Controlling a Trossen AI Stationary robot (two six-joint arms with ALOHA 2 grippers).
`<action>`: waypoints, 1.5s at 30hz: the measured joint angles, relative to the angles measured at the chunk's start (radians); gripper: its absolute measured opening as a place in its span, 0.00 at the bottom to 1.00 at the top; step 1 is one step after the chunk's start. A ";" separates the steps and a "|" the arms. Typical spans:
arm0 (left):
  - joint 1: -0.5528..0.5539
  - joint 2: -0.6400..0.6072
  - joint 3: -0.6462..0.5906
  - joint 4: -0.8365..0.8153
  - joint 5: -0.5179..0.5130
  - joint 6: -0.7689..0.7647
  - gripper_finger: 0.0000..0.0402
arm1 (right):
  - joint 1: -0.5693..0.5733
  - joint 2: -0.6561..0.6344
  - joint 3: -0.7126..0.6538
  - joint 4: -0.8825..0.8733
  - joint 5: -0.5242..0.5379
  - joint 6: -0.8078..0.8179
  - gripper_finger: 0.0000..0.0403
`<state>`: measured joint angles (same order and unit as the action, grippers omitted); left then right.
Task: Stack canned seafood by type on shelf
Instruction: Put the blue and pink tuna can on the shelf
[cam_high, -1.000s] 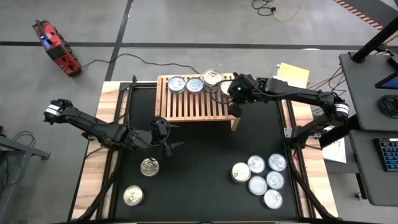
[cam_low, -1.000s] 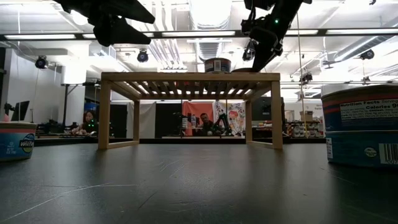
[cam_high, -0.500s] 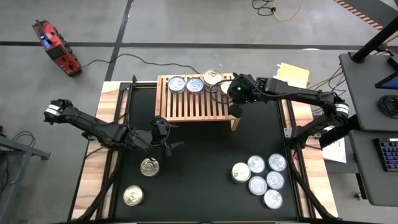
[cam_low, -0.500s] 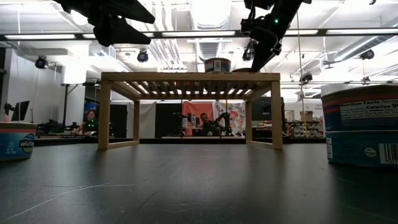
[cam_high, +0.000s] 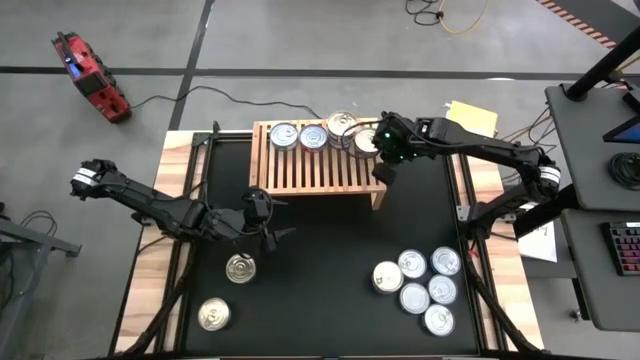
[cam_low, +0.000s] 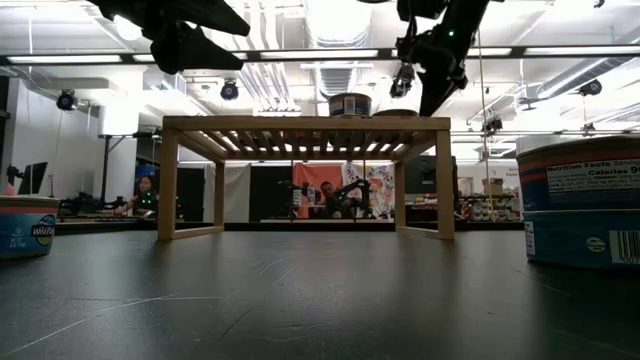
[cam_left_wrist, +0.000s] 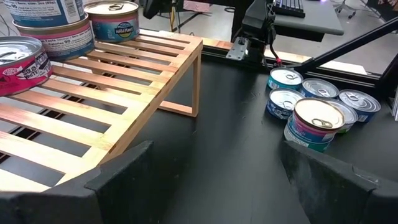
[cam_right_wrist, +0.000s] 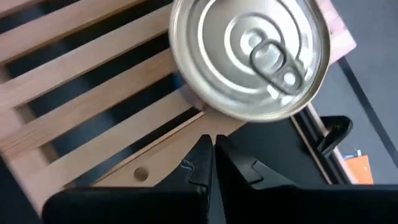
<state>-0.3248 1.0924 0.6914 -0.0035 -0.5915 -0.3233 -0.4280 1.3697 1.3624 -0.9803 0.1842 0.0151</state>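
In the high view, four tins are seen along the far edge of the wooden shelf (cam_high: 320, 157), the right end effector (cam_high: 382, 172) is held over its right end with fingers pressed together, and the left end effector (cam_high: 275, 234), fingers spread and empty, hangs over the black table (cam_high: 330, 260) near two loose tins (cam_high: 240, 268). Seven more tins (cam_high: 415, 280) are grouped near the table's right front corner. In the right wrist view, a silver pull-tab tin (cam_right_wrist: 249, 56) is shown resting at the shelf's end, just beyond the closed fingertips.

Four round silver-lidded metal tins (cam_high: 314, 136) sit on one light-wood slatted shelf (cam_high: 312, 172); nine tins (cam_high: 415, 296) on the black table.
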 joint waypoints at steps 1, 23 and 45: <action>0.000 0.000 0.000 0.000 0.000 0.000 0.83 | -0.006 0.003 0.000 0.013 0.000 -0.001 0.03; 0.000 0.000 0.000 0.000 0.000 0.000 0.83 | -0.025 0.041 0.000 0.083 0.001 -0.071 0.03; 0.000 0.000 0.000 0.001 0.000 0.000 0.83 | -0.139 0.043 0.000 0.037 0.078 -0.009 0.03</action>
<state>-0.3248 1.0924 0.6918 -0.0021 -0.5915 -0.3237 -0.5673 1.4123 1.3628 -0.9435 0.2624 0.0059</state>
